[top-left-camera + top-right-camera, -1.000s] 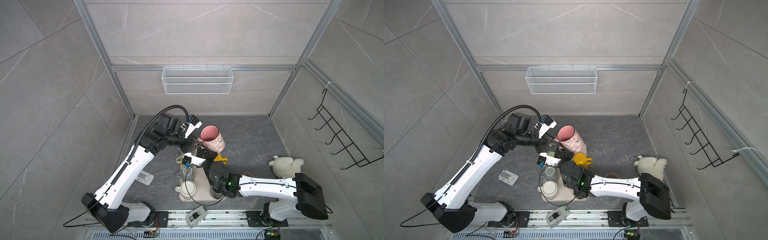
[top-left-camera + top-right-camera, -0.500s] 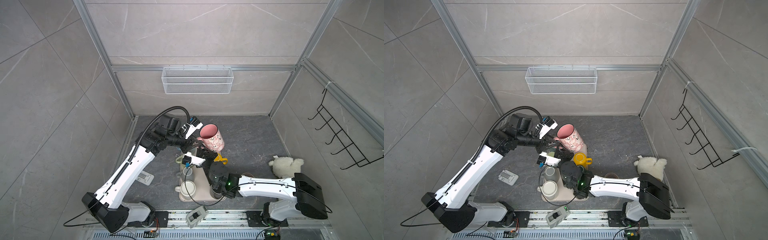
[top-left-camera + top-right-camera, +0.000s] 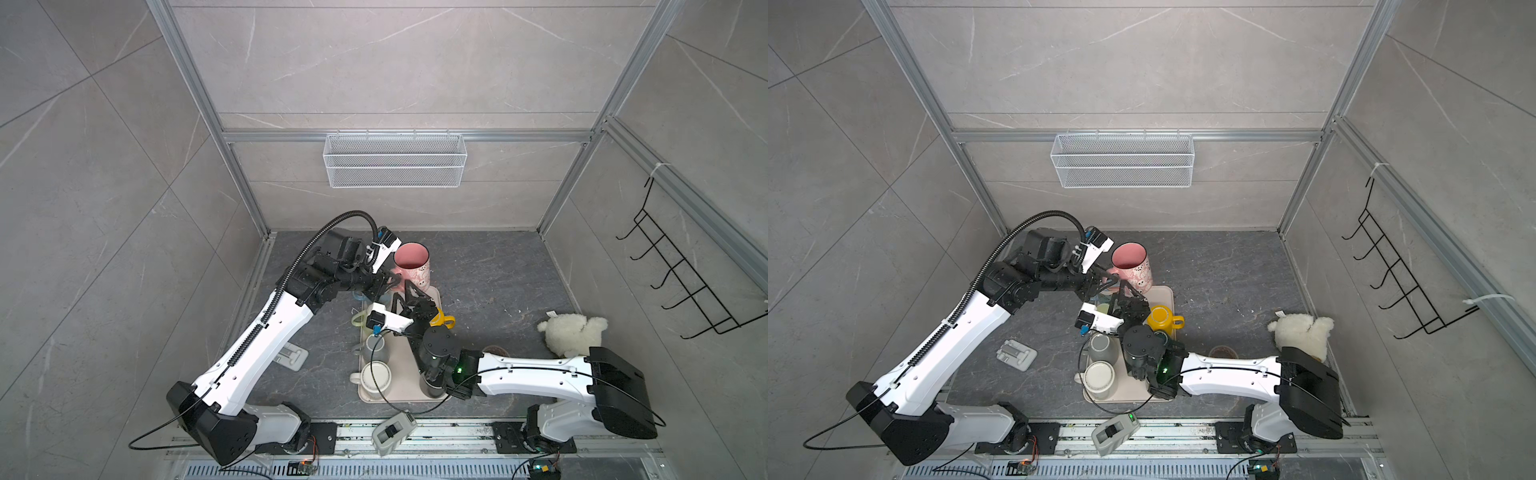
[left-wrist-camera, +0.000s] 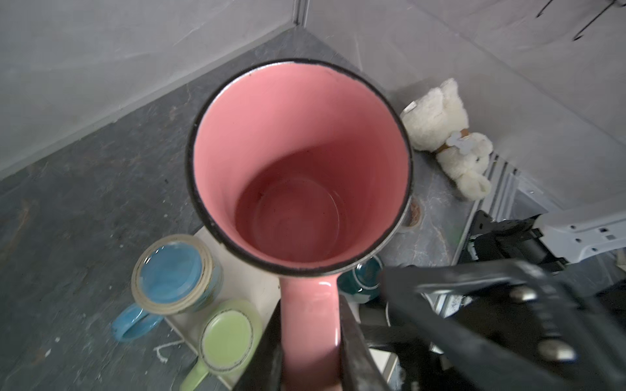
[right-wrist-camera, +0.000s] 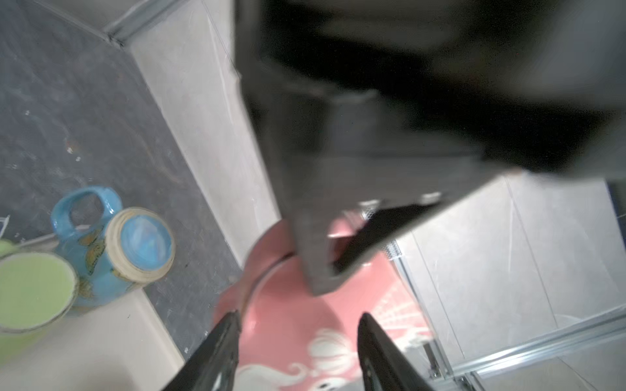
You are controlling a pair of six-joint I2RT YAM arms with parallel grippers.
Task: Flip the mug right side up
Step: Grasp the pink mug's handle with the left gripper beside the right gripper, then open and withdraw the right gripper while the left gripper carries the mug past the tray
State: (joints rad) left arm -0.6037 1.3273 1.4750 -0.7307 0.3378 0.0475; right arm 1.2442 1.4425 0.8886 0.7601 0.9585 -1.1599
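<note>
Change: a second ago the pink mug point(image 3: 411, 266) leaned over; now I see it upright, mouth up, and the right jaws stand open close to it.
Left gripper point(image 3: 392, 280): reaching in from the left. In the left wrist view its jaws point(image 4: 310, 338) pinch the mug's handle from both sides.
Pink mug point(image 4: 301, 162): at the far end of the tray point(image 3: 1160, 297), rim level and the pink inside open to both top views point(image 3: 1131, 266). I cannot tell whether its base rests on anything.
Right gripper point(image 3: 411, 291): just on the near side of the mug. In the right wrist view point(image 5: 298, 338) the jaws stand spread, with the patterned wall of the mug point(image 5: 305, 321) between them; that view is too blurred for me to say if a finger touches it.
Tray, left side: a blue mug point(image 4: 172, 270) and a green mug point(image 4: 227, 335) sit side by side next to the pink one. A grey mug point(image 3: 376, 349) and a white mug point(image 3: 376, 376) stand nearer the rail.
Tray, right side: a yellow mug point(image 3: 1163, 318) beside the right arm's wrist.
Far right: a white plush toy point(image 3: 571, 332) lies on the bench, well apart from the tray.
</note>
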